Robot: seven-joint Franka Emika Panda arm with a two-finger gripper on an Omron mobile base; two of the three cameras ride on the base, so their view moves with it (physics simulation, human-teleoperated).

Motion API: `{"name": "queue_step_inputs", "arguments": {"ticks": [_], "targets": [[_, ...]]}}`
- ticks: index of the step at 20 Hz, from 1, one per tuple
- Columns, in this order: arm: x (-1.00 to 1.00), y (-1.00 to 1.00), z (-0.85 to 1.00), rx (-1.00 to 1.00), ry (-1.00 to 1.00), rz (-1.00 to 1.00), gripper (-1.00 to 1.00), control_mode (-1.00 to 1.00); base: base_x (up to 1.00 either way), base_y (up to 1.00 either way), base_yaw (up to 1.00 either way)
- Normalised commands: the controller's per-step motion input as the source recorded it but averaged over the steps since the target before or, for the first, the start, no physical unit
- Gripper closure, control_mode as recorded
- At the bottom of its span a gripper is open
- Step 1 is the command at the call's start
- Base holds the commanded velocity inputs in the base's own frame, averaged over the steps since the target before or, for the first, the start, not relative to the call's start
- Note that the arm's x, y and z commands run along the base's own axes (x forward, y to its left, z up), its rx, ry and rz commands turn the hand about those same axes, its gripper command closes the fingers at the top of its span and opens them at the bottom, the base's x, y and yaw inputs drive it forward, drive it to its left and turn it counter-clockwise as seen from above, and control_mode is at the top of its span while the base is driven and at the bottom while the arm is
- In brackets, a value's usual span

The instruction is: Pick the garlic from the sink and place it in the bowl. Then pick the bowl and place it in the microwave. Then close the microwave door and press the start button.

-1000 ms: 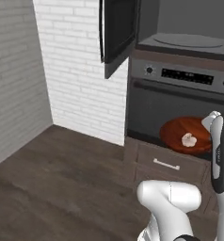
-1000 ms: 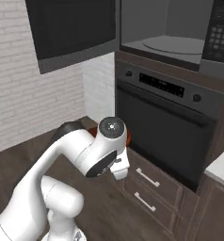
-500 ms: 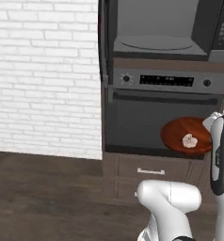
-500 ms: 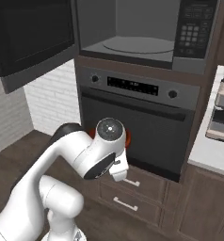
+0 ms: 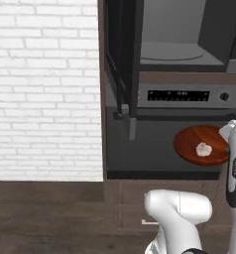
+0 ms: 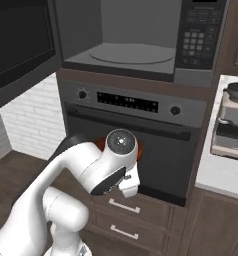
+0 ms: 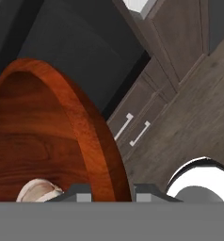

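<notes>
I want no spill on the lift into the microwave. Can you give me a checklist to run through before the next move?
1. Garlic lies inside the bowl: ok.
2. Pincer shut on the bowl's rim: ok, a fingertip on each side of the rim in the hand view.
3. Microwave door swung open: ok.
4. Microwave floor free for the bowl: ok.
5. Bowl raised to the height of the opening: not ok, it hangs in front of the oven below.
6. Bowl level: cannot tell.
</notes>
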Motion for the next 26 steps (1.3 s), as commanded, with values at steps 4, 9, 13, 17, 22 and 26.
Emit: {"name": "queue_step_inputs", "arguments": {"ticks": [4,9,13,17,22,26], "targets": [[0.0,0.0,0.0,0.0,0.0,0.0,1.0,1.0,0.29,0.25,-0.09],[0.0,0.0,0.0,0.0,0.0,0.0,1.0,1.0,0.54,0.04,-0.12],[0.0,0.0,0.0,0.0,0.0,0.0,1.0,1.0,0.15,0.04,-0.09],[0.0,0.0,0.0,0.0,0.0,0.0,1.0,1.0,0.14,0.06,-0.07],[0.0,0.0,0.0,0.0,0.0,0.0,1.0,1.0,0.48,0.2,-0.05],[0.0,0.0,0.0,0.0,0.0,0.0,1.0,1.0,0.08,0.02,-0.03]]}}
